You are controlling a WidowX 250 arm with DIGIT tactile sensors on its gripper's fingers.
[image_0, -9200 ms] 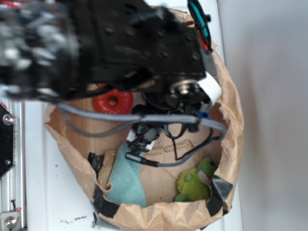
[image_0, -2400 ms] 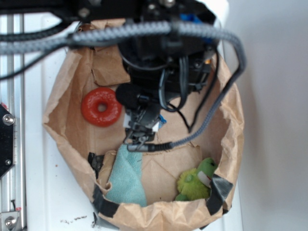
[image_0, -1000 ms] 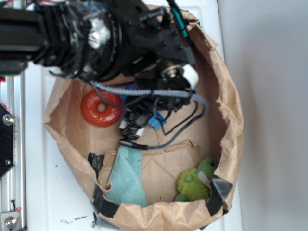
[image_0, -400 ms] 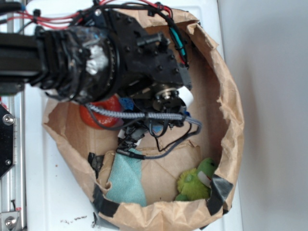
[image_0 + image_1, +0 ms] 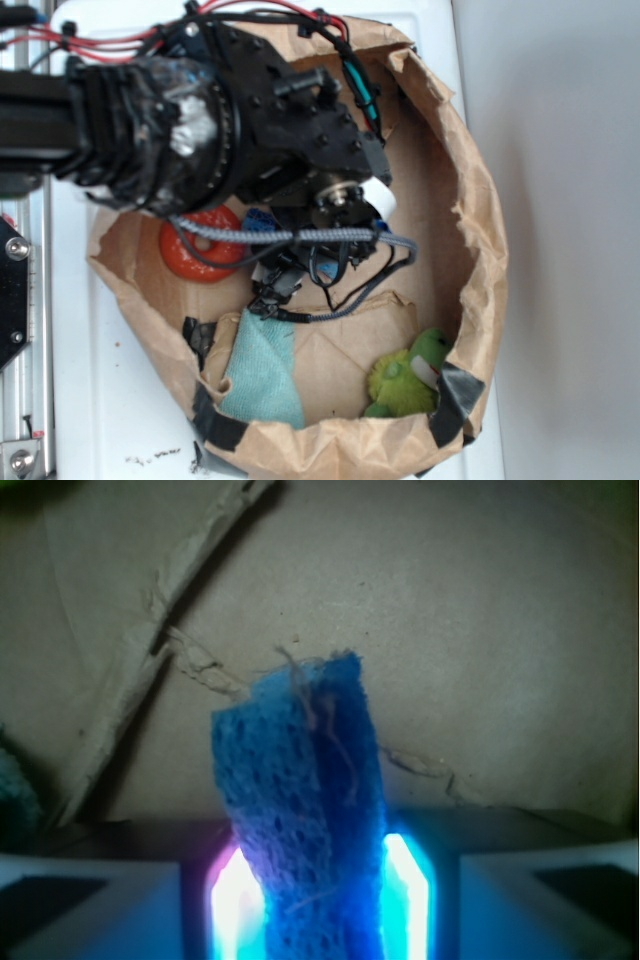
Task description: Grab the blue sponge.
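— Where's the blue sponge [image 5: 305, 820] right now?

— Pinched between my jaws. In the wrist view it stands on edge at six o'clock, squeezed narrow between the two lit fingers [image 5: 232, 895], its frayed top pointing toward twelve. Brown paper is all I see behind it, and I can't tell whether it still touches that paper or hangs clear.

— And from outside?

— My arm hides nearly all of it. My gripper [image 5: 275, 285] sits near the middle of the paper bag [image 5: 480, 250], with the red ring [image 5: 200, 255] at nine o'clock from it, partly under my arm. The teal cloth [image 5: 262, 372] lies toward seven o'clock and the green plush toy [image 5: 405, 378] toward five.

— So how much is left?

— I'd judge the grab itself is made: I'm clamped on the sponge. What remains, I think, is only holding firm and lifting it clear of the bag.
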